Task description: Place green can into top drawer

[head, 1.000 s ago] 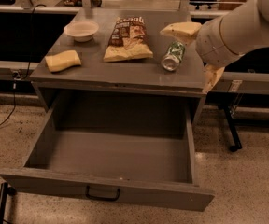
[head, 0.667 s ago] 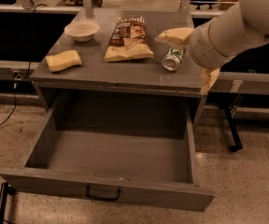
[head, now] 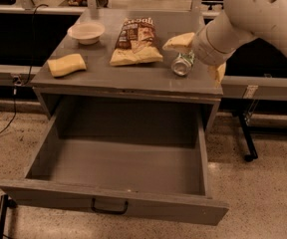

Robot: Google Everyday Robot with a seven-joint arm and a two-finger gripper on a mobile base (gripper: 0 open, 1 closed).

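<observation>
Camera view: green can (head: 183, 63) by pincer (head: 198, 57)

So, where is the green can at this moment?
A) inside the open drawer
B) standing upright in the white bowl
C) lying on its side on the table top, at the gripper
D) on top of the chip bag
C: the green can lies on its side on the table top at the gripper, whose fingers stand apart; the top drawer is open below.

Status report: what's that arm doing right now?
Pincer open, straddling green can. Can lying on tabletop, not lifted. Top drawer open below. Chip bag close beside can.
</observation>
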